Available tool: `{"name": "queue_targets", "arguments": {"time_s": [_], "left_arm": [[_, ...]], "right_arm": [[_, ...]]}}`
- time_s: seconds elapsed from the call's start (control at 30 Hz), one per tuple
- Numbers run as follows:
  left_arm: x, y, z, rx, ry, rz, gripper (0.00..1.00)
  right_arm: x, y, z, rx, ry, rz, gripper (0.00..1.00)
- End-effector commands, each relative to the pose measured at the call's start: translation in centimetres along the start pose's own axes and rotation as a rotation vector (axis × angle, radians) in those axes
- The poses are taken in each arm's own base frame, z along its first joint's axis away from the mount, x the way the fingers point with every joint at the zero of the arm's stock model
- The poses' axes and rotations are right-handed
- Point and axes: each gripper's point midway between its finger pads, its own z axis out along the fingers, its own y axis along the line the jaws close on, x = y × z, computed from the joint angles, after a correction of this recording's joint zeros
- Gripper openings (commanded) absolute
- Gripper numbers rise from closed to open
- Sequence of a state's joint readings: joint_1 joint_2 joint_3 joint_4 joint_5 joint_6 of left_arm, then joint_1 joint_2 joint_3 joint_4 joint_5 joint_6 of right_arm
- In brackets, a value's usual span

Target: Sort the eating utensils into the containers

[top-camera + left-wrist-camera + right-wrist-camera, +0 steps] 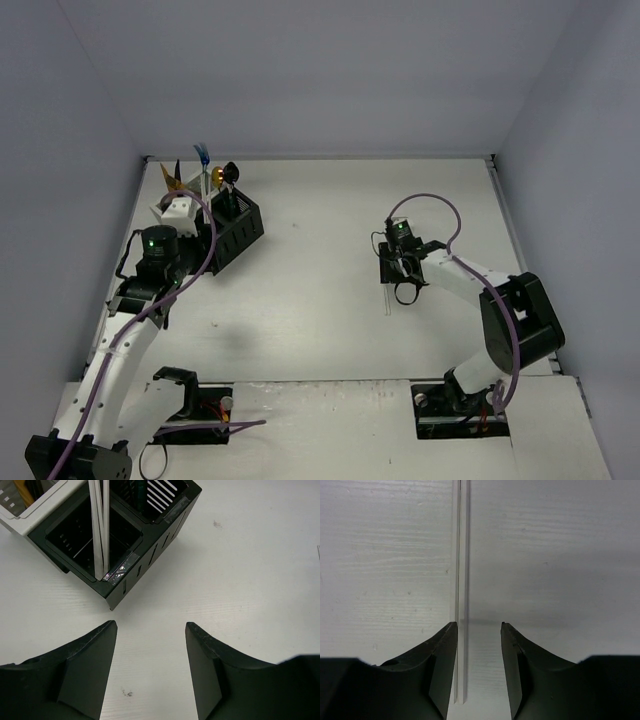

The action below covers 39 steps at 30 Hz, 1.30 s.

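Observation:
The containers [238,228] stand at the far left, joined black and white mesh bins [121,574]. Blue [203,156], gold [172,176] and black [231,172] eating utensils stick up out of them, and two pale chopsticks [99,530] lean in a black bin. My left gripper [151,625] hangs open over bare table just in front of the black bin's corner, holding nothing. On the right, two pale chopsticks lie flat on the table [388,300]. My right gripper [479,626] straddles them, the chopsticks beside the left finger [440,670], a gap on the other side.
Grey walls close the table [320,300] in at the back and both sides. The arms' black base plates [195,402] [462,412] sit at the near edge. A small dark smudge [128,693] marks the table under my left gripper.

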<state>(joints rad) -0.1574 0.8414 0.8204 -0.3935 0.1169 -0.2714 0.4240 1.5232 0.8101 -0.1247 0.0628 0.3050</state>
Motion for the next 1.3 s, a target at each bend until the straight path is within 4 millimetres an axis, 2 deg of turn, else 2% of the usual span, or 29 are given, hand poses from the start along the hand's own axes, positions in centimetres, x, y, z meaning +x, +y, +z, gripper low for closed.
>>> {"name": "queue_targets", "arguments": {"time_s": [0.0,0.4,0.53,0.57,0.67,0.77,0.87,0.93,0.97,1.07,1.27], "left_arm": [[-2.2,-0.7,-0.6,0.026,-0.074,-0.011,0.54],[-2.0,-1.0,-0.5,0.040,-0.069,-0.013,0.54],[-2.1,-1.1,-0.4,0.046,-0.070,-0.014,0.54],[-2.2,-1.1,-0.4,0.047,-0.072,-0.014,0.54],[-2.4,-1.9,-0.4,0.088,-0.072,-0.029,0.54],[-2.5,-3.1,-0.5,0.137,-0.062,-0.065,0.54],[-3.0,-5.5,-0.8,0.225,-0.051,-0.111,0.57],[-3.7,-7.8,-1.4,0.302,-0.060,-0.144,0.61],[-4.0,-8.5,-1.6,0.321,-0.064,-0.169,0.63],[-5.5,-12.9,-2.4,0.454,-0.118,-0.189,0.73],[-7.8,-19.3,-2.9,0.604,-0.166,-0.211,0.78]], "right_arm": [[-1.3,0.2,0.7,-0.004,-0.023,0.001,0.37],[0.7,-1.2,2.4,0.046,0.033,0.015,0.34],[0.7,-1.6,2.6,0.058,0.037,0.028,0.14],[0.5,-1.7,2.6,0.060,0.035,0.031,0.13],[-0.4,-2.4,2.0,0.077,0.008,0.037,0.00],[-1.6,-2.7,0.9,0.086,-0.034,0.046,0.00],[-4.2,-2.1,-1.9,0.044,-0.142,0.051,0.00],[-5.4,-0.8,-3.5,-0.030,-0.192,0.034,0.00],[-6.1,0.2,-4.8,-0.082,-0.229,0.008,0.00],[-7.7,3.3,-8.3,-0.203,-0.332,-0.062,0.00],[-9.0,10.8,-16.2,-0.458,-0.520,-0.195,0.00]]}}
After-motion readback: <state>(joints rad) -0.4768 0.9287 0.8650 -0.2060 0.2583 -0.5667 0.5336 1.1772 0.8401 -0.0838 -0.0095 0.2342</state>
